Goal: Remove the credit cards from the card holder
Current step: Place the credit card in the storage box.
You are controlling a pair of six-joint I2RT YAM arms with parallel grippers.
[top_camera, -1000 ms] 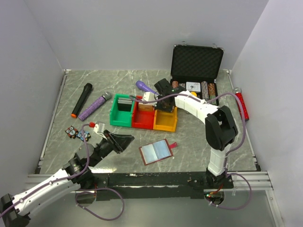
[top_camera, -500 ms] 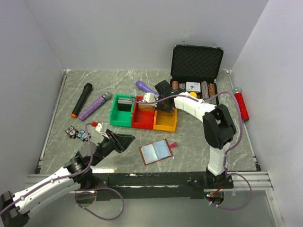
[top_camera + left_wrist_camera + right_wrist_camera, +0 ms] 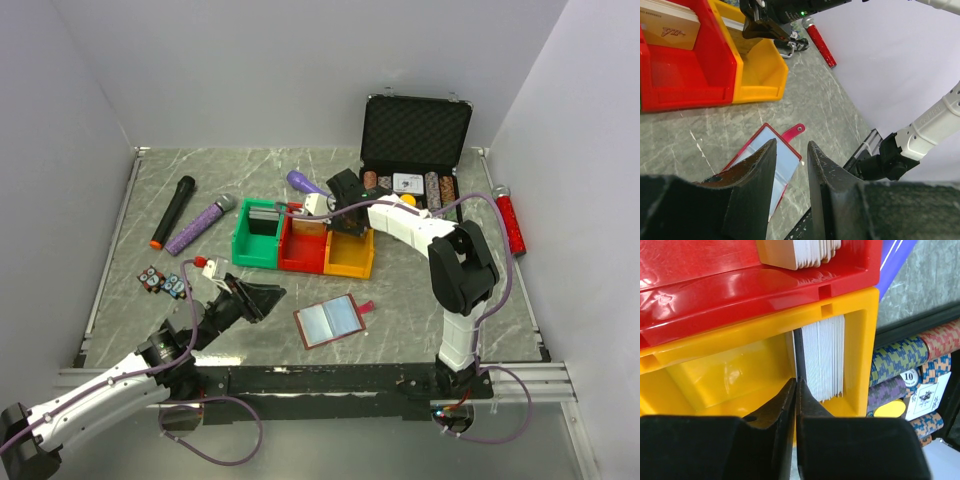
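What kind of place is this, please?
Probably a robot test cell: plain white walls enclose a grey marble-patterned tabletop holding unrelated props, like a row of green, red and yellow plastic bins.

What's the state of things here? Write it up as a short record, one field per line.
card holder: lying open on the table, pale sleeves up, snap tab on its right in the top view
cards left in it: cannot tell
left claw: open, empty, pointed at the holder, apart from it
right claw: fingers together, tips over the yellow bin
yellow bin contents: upright stack of white-edged cards beside the claw tips
red bin: holds another card stack
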